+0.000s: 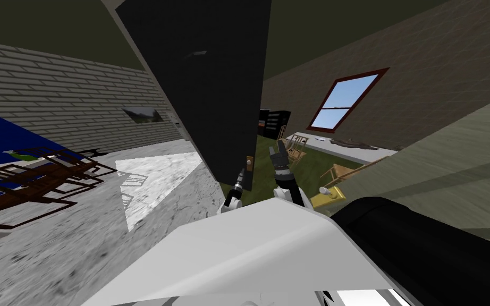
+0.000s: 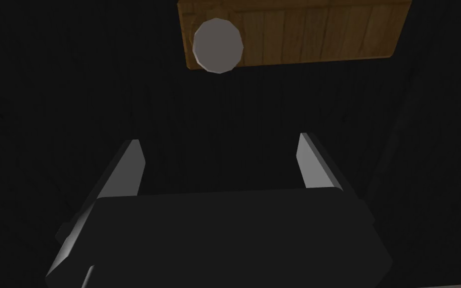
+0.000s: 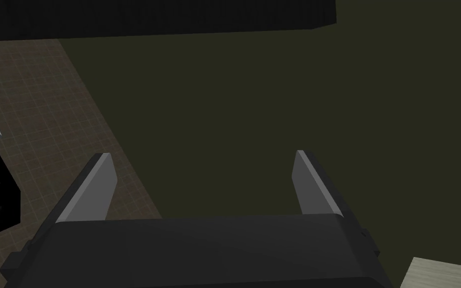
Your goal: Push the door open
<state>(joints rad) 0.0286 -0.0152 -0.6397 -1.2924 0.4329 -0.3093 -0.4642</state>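
Left gripper (image 2: 218, 140), fingers spread, faces dark door (image 1: 207, 79) below knob (image 2: 218, 45); best push squarely near door's right edge. Right gripper (image 1: 277, 155) released, empty.

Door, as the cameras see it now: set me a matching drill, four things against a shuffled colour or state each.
1 door
2 knob
3 plate behind the knob
4 left gripper

A grey and round
B open, facing the door
C black
D brown wood

Pairs: 1-C, 2-A, 3-D, 4-B.
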